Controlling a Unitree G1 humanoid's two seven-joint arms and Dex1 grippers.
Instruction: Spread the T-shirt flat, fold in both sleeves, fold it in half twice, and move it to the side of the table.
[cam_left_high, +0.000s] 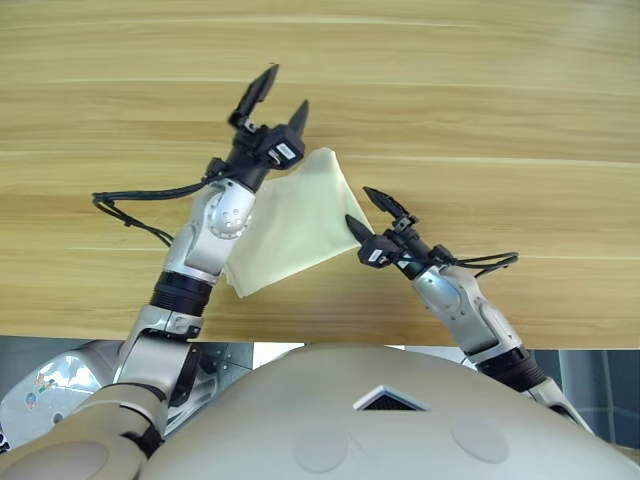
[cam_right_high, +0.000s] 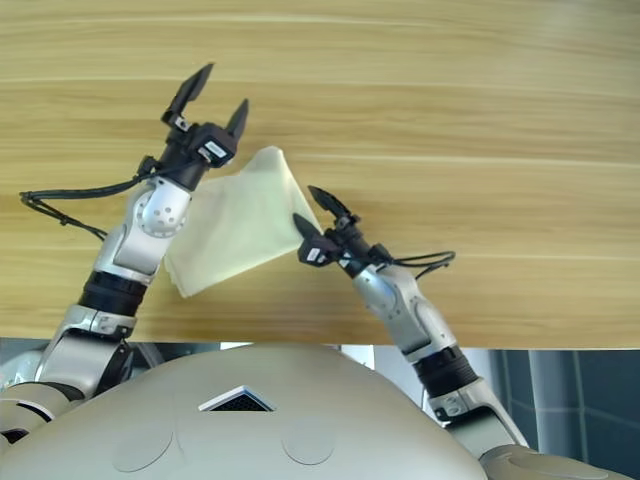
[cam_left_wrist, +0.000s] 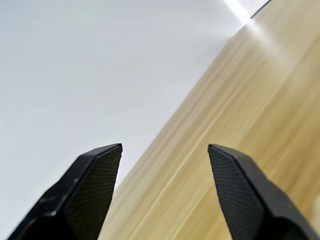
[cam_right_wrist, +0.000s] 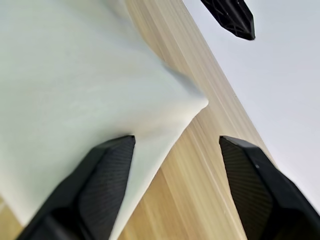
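Left eye view; one T-shirt (cam_left_high: 295, 225) (folded)

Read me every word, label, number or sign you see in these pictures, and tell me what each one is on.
Nothing here can be read.
Left label, a white tag on the left gripper: too small to read.
Right label, a white tag on the right gripper: too small to read.
T-shirt and table: no print to be seen.
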